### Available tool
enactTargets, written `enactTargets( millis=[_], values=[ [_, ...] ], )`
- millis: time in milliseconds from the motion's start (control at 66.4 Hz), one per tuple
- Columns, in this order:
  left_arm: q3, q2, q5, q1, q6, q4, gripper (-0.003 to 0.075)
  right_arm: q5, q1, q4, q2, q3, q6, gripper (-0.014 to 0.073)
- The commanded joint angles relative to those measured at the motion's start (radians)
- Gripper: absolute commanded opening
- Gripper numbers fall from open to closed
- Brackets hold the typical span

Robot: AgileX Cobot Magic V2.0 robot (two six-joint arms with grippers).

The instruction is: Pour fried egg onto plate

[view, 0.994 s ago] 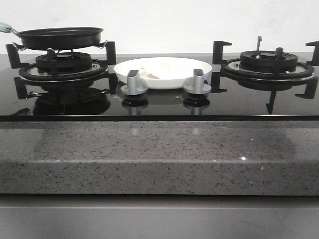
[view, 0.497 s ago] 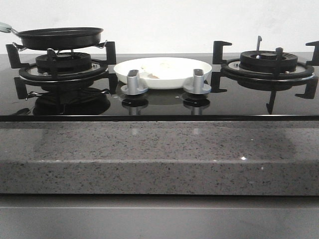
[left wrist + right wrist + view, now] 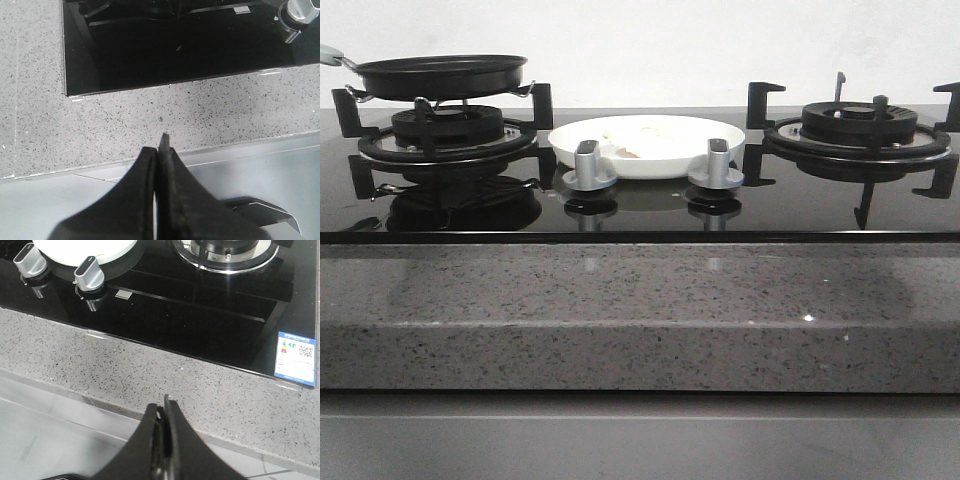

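The white plate point(image 3: 647, 146) stands on the black glass hob between the two burners, behind two grey knobs. The fried egg point(image 3: 636, 138) lies in it as a pale cream patch. The black frying pan point(image 3: 440, 76) rests on the left burner's grate, its handle pointing left. The plate's edge also shows in the right wrist view point(image 3: 85, 251). My left gripper point(image 3: 158, 150) is shut and empty, over the front edge of the speckled counter, away from the hob. My right gripper point(image 3: 163, 407) is shut and empty, over the counter's front edge. Neither arm shows in the front view.
Two grey knobs point(image 3: 589, 165) point(image 3: 716, 163) stand in front of the plate. The right burner point(image 3: 858, 130) with its black grate is bare. The speckled grey counter point(image 3: 640, 310) runs along the front of the hob. A label sticker point(image 3: 297, 353) sits at the hob's corner.
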Motion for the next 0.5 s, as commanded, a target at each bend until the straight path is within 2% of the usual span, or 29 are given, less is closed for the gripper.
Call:
enactTargets(
  millis=[0, 90, 151, 211, 482],
  values=[
    [-0.025, -0.001, -0.053, -0.005, -0.008, -0.007, -0.002, -0.063, -0.005, 0.008, 0.006, -0.021, -0.004, -0.0069],
    [-0.008, -0.015, -0.08, -0.005, 0.0, 0.005, -0.002, -0.063, -0.005, 0.008, 0.006, -0.021, -0.004, -0.0069],
    [0.016, -0.035, -0.141, 0.003, 0.009, 0.078, -0.002, -0.063, -0.005, 0.008, 0.006, -0.021, -0.004, -0.0069],
    [0.074, -0.079, -0.221, 0.022, 0.009, 0.075, -0.002, -0.063, -0.005, 0.008, 0.006, -0.021, -0.004, -0.0069],
    [0.516, -0.407, -0.785, 0.107, 0.009, 0.022, -0.002, -0.063, -0.005, 0.008, 0.006, -0.021, -0.004, -0.0069]
  ],
)
